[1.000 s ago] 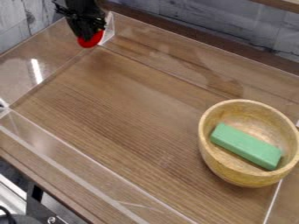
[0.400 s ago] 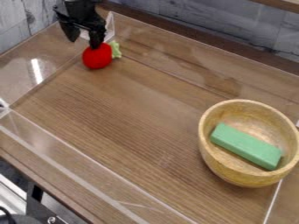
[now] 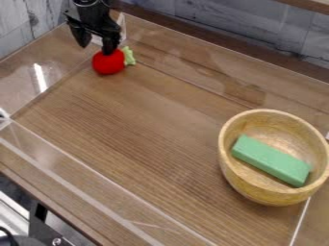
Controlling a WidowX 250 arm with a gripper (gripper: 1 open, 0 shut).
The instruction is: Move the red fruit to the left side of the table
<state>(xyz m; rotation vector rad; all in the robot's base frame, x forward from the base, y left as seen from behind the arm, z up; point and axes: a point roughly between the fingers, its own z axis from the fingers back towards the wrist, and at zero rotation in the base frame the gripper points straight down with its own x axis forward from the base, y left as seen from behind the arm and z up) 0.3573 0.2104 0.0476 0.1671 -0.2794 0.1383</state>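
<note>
Hand (image 3: 98,39) now wide open, empty, red fruit (image 3: 108,62) released onto table (image 3: 154,135) beneath it

A single fixed camera looks down at a slant across the table (image 3: 154,135) from above its near corner, so the wood grain and the clear side walls run diagonally through the frame. It stands far enough back to take in most of the tabletop. The gripper (image 3: 98,40) sits at the far upper left, cropped by the top edge, its fingers (image 3: 112,42) pointing toward the camera's lower field. The bowl (image 3: 272,157) lies well away from those fingers, at the near right. Only this one view is given.
</note>
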